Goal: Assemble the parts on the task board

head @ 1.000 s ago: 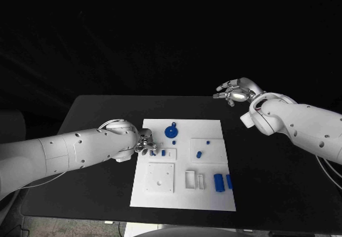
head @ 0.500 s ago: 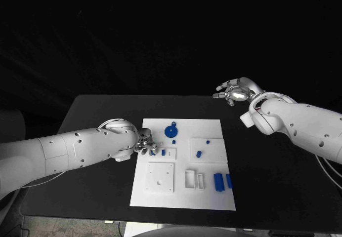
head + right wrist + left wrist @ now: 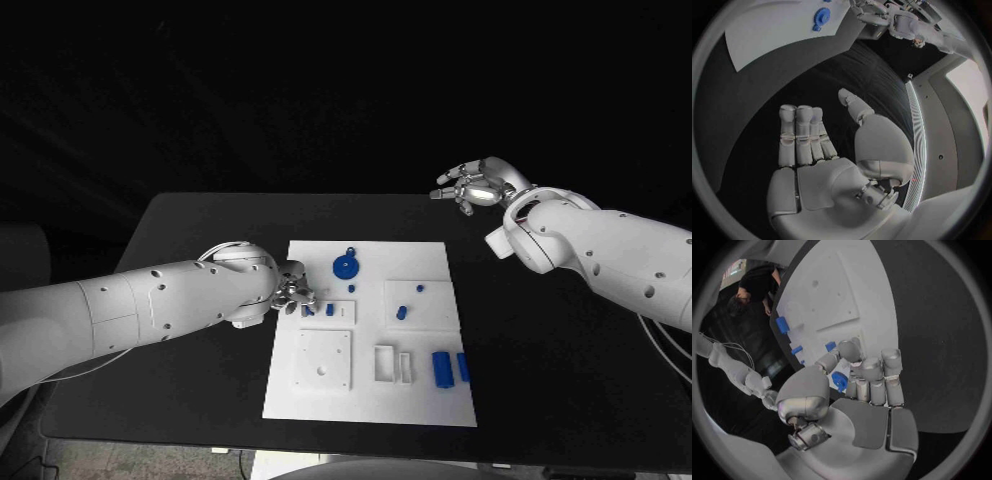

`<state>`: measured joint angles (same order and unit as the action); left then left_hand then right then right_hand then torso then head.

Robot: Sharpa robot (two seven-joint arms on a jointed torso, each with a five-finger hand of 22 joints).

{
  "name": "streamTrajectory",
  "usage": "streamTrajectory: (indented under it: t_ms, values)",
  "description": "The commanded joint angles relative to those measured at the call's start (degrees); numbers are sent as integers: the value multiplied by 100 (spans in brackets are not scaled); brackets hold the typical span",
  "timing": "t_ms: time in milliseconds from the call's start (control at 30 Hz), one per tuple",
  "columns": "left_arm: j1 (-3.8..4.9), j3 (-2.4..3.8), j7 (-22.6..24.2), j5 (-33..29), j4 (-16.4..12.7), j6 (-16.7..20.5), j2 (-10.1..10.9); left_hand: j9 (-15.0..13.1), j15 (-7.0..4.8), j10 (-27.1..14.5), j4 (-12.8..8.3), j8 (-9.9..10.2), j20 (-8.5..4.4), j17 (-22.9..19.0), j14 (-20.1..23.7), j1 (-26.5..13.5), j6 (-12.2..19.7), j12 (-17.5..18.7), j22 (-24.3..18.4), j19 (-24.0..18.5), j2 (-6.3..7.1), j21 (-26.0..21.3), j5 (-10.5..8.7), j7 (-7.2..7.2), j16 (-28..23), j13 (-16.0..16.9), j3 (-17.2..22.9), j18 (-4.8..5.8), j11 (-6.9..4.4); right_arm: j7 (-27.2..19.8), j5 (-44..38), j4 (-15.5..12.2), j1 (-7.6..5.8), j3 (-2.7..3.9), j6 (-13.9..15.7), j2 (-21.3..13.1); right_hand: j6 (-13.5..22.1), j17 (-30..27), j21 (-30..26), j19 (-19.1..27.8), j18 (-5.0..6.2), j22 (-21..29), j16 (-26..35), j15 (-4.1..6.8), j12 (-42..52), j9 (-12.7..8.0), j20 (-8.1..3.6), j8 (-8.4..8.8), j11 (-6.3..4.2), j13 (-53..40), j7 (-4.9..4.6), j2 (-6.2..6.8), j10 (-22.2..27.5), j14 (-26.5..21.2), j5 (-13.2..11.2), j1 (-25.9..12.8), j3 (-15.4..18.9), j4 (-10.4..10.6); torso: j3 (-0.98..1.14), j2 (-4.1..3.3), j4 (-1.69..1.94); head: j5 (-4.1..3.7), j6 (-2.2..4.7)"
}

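Note:
The white task board (image 3: pixel 369 400) lies mid-table. My left hand (image 3: pixel 294 294) is at the board's left edge, its fingers curled down onto a small blue peg (image 3: pixel 307 310), which it pinches. In the left wrist view a blue piece (image 3: pixel 839 381) shows between the thumb and the curled fingers of the left hand (image 3: pixel 861 375). A blue disc (image 3: pixel 348 267) lies just right of that hand. Two blue blocks (image 3: pixel 451 368) stand near the board's front right. My right hand (image 3: pixel 473 187) hangs over the table's far right corner, away from the board, fingers apart and holding nothing.
More small blue pegs (image 3: pixel 402 313) stand in the board's middle, and a raised white square plate (image 3: pixel 325 358) sits at its front left. Black tabletop (image 3: pixel 202 235) surrounds the board on all sides.

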<state>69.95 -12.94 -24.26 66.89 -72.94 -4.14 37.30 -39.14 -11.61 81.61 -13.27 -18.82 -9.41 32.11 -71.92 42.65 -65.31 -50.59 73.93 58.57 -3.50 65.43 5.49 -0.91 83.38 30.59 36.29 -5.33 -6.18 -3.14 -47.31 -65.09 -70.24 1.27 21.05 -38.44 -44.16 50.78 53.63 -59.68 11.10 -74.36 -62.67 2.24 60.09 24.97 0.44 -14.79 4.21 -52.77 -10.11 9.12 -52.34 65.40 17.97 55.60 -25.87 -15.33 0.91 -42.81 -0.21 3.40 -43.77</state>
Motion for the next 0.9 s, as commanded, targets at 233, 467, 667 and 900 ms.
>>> streamTrajectory:
  t_ms: [233,467,667,900]
  values:
    - [-63,-40,-75,-14,10,-185,-16,1,-42,-57,199,-9,-578,-15,9,-81,-387,-34,-9,16,311,27,-111,75,37,-25,-45,-66,2,-34,-11,6,11,3,-78,4,7,-7,-25,-12,390,-9,-24,-5,29,-9,14,-13,-10,12,-50,-20,43,-39,37,-29,6,-21,1,0,1,-2,-5]
    - [-63,-39,-76,-15,33,-119,-19,8,-43,-60,322,-11,-581,-19,9,-160,-384,-38,-15,15,432,23,-218,76,36,-34,-80,-69,2,-34,-11,6,14,3,-83,3,7,-8,-26,-12,390,-10,-24,-5,31,-9,14,-13,-10,14,-50,-20,44,-39,37,-29,6,-21,1,0,2,-5,-7]
    - [-63,-39,-75,-13,61,-52,-25,6,-42,-64,428,-15,-586,-22,17,-233,-375,-40,-18,13,556,24,-267,72,34,-42,-128,-75,3,-35,-10,9,17,3,-84,4,7,-9,-27,-12,390,-12,-25,-5,33,-9,15,-13,-10,18,-50,-21,45,-40,36,-31,7,-21,1,1,1,-10,-5]
    - [-63,-37,-86,6,115,0,-32,-4,-41,-68,531,-21,-593,-19,26,-296,-353,-45,-21,8,675,26,-271,71,41,-44,-161,-85,4,-35,-9,13,24,3,-83,-1,7,-10,-28,-12,390,-13,-26,-5,36,-9,15,-13,-10,21,-50,-22,46,-40,35,-33,7,-20,0,-2,1,-17,0]
